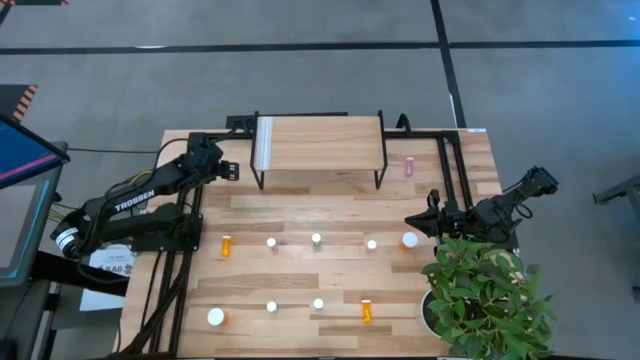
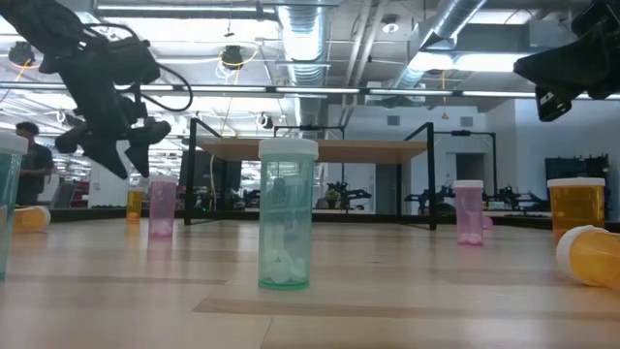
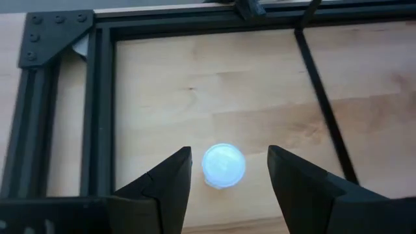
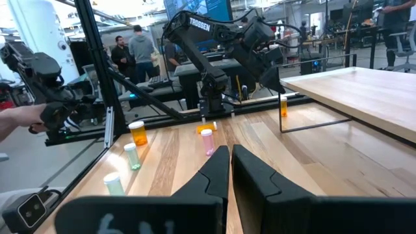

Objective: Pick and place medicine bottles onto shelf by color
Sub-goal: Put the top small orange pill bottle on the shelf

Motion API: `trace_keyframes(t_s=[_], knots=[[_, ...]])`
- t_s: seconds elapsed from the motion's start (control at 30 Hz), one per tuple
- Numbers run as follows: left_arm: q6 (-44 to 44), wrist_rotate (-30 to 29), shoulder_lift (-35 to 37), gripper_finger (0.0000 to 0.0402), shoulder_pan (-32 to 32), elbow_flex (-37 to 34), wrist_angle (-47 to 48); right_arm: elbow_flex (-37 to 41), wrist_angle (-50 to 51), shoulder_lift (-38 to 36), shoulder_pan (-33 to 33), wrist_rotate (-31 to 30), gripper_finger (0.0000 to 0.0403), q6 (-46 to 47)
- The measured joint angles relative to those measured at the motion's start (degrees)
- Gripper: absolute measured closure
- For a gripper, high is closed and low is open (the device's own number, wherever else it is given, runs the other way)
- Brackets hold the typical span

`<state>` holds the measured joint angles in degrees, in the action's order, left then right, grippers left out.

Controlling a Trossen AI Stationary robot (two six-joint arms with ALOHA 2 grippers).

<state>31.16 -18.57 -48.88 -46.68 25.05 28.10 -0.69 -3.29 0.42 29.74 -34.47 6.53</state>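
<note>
My left gripper [image 3: 227, 153] hangs open near the shelf's left legs, slanting down over an upright orange bottle with a white cap [image 3: 224, 166]. Its fingers stand on either side of the cap, apart from it. The same bottle [image 4: 283, 106] stands on the table beside the shelf's leg. The shelf [image 1: 320, 140], light wood on black legs, stands at the far middle. Other medicine bottles stand or lie in two rows on the table, such as a pale green one [image 2: 287, 213] and a pink one [image 2: 469, 213]. My right gripper [image 4: 229, 169] waits shut at the right [image 1: 420, 222].
A potted plant [image 1: 485, 295] fills the near right corner. Black frame rails [image 3: 97, 110] run along the table's left and right sides. A pink bottle [image 1: 409, 166] lies right of the shelf. A person's hand [image 4: 19, 117] shows beyond the table.
</note>
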Motion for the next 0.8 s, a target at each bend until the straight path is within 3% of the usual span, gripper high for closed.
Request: trace_keyframes(t_s=[0.67,0.8], knots=[[-1.5,1.3,-14.5,0.0212,0.0,0.0,-5.7,0.0,0.0,0.0,0.0,0.0,0.0359,0.0],[-1.9,1.4,-15.0,0.0229,0.0,0.0,-5.8,0.0,0.0,0.0,0.0,0.0,0.0359,0.0]])
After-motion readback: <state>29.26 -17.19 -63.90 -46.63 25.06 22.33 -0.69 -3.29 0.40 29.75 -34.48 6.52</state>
